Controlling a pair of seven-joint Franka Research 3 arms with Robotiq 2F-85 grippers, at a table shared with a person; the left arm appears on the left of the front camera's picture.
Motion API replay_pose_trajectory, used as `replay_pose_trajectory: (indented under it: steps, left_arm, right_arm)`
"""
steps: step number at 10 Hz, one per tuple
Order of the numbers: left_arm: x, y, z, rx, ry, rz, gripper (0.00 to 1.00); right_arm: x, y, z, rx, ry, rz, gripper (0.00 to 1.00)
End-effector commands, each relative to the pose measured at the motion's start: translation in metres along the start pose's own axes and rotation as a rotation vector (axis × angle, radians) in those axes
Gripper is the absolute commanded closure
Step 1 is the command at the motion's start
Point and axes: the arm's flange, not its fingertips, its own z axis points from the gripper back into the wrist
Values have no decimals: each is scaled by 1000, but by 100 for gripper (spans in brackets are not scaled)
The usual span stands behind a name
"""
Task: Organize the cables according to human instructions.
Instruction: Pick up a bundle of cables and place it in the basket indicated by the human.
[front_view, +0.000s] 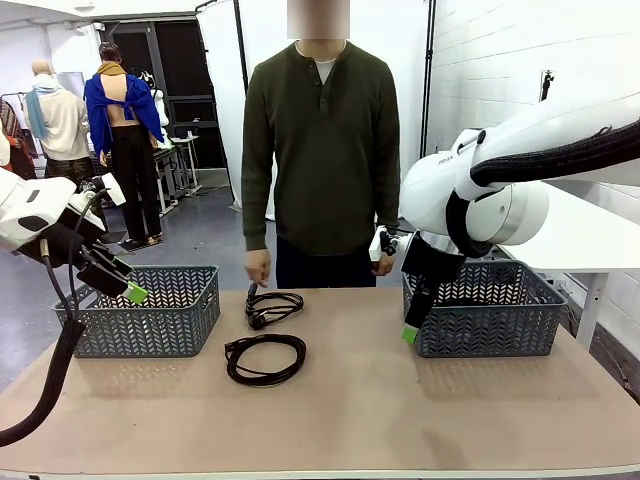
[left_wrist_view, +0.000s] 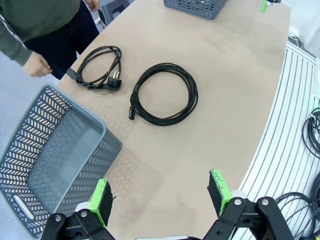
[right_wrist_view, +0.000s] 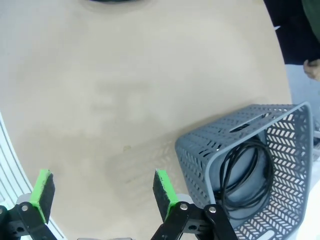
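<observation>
Black, green-padded left gripper (left_wrist_view: 159, 181) and right gripper (right_wrist_view: 101, 175) hover with jaws spread, empty. Two thin black power cords, a rounder coil (front_view: 265, 359) and a tighter coil (front_view: 272, 307), lie mid-frame on the tan table (front_view: 450, 400), between the left grey mesh plastic basket (front_view: 150, 315) and the right basket (front_view: 490, 315), which holds a third cord (right_wrist_view: 224, 175). Sorting seems partway done; the next move calls for the person's cue, then lowering over one coil.

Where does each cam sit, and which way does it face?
Front: fixed between the arms, faces across the table at the person; left hand and right hand show, both open.
Left wrist: by the left basket, looking down at the table; own fingers at bottom.
Right wrist: above the table beside the right basket, which holds a cable; own fingers at bottom.
Shared: front and left wrist both show the near coil and far coil.
</observation>
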Motion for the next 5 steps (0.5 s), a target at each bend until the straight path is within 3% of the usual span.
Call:
replay_pose_trajectory:
  steps: [1, 5]
  left_arm:
    - [-1, 2, 0, -13, -11, -1, 0]
    - [-1, 2, 0, -13, -11, -1, 0]
  right_arm:
    - [-1, 0, 1, 8, 4, 6, 0]
    - [-1, 0, 1, 8, 4, 6, 0]
